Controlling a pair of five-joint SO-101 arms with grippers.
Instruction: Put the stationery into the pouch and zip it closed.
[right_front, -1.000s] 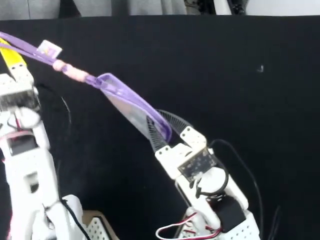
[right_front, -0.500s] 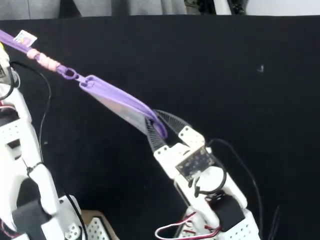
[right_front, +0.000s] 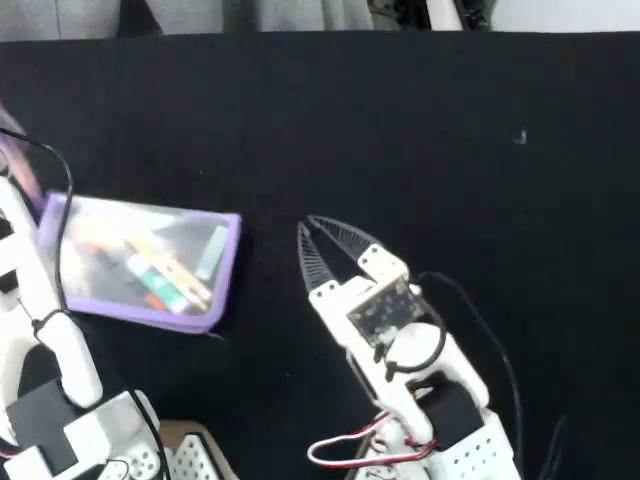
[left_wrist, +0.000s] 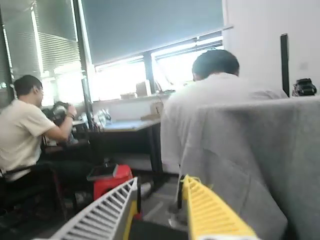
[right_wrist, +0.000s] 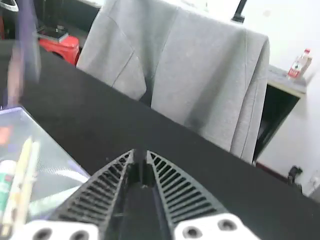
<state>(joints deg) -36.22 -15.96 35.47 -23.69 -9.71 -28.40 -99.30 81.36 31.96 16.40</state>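
- Lying flat on the black table (right_front: 450, 150), at the left of the high view, is the pouch (right_front: 140, 310), a clear rectangle with a purple border. Neither pincer touches it.
- Pens and other stationery (right_front: 160, 270) show through the clear side, so the filling step looks done. The zip is too small to read, so I cannot tell whether it is fully closed.
- Just right of the pouch, near the centre of the frame, sits the right gripper (right_front: 306, 226). Its two black ribbed fingers meet at the tips with nothing between them, and they point toward the upper left, close to the pouch's right edge but apart from it. In the right wrist view the pouch's corner lies at the lower left, beside those fingers, which suggests this arm is placed to steady or pinch that end.
- At the left edge of the high view stands the left arm (right_front: 40, 330), white, its base at the lower left corner.
- From the left wrist view, the left gripper (left_wrist: 160, 180) aims up at the room, away from the table. Its white finger and yellow finger stand apart, with nothing between them.
- A blurred purple streak shows at the upper left of the right wrist view; what it is cannot be made out.
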